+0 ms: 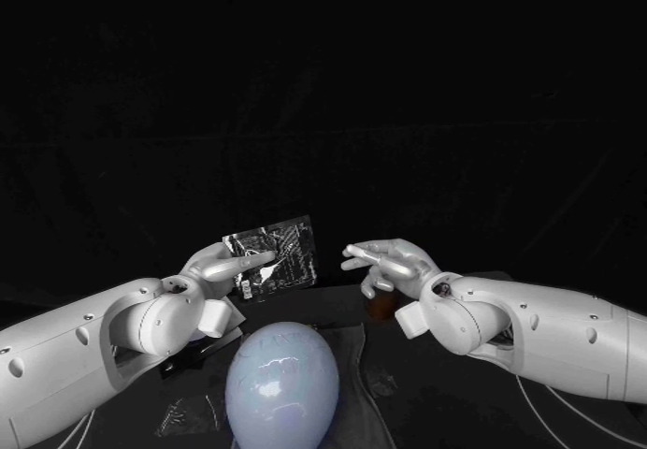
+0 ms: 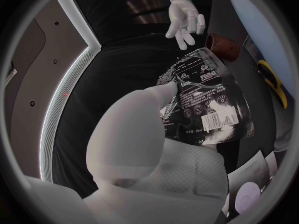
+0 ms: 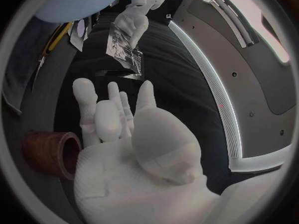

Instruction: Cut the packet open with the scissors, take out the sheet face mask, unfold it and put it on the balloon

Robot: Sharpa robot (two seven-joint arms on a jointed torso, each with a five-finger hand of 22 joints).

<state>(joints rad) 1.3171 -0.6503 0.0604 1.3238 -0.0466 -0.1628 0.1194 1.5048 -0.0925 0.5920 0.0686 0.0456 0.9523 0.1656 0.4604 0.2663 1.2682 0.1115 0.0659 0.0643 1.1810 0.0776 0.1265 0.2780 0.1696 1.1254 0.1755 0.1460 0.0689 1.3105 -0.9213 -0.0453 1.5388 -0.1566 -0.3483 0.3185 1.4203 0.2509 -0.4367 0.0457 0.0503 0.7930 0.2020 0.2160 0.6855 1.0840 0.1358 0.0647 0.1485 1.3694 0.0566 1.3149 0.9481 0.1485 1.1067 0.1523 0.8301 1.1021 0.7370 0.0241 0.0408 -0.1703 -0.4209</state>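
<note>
- I see the balloon [image 1: 280, 388] nearest, lying on the black table [image 1: 432, 402].
- My left hand [image 1: 222, 268] pinches the packet [image 1: 277, 254], held upright above the table beyond it.
- My right hand [image 1: 391, 263] hangs beside the packet, fingers spread, holding nothing.

Shiny dark packet [image 1: 277, 254] held upright, raised beyond the pale-blue balloon [image 1: 280, 383].

Brown cup [image 3: 47, 154] sits on black table [image 3: 162, 79]. Crumpled clear plastic [image 1: 189, 416] lies on the table's near left. Thin white cable [image 1: 573, 416] runs across near right.
</note>
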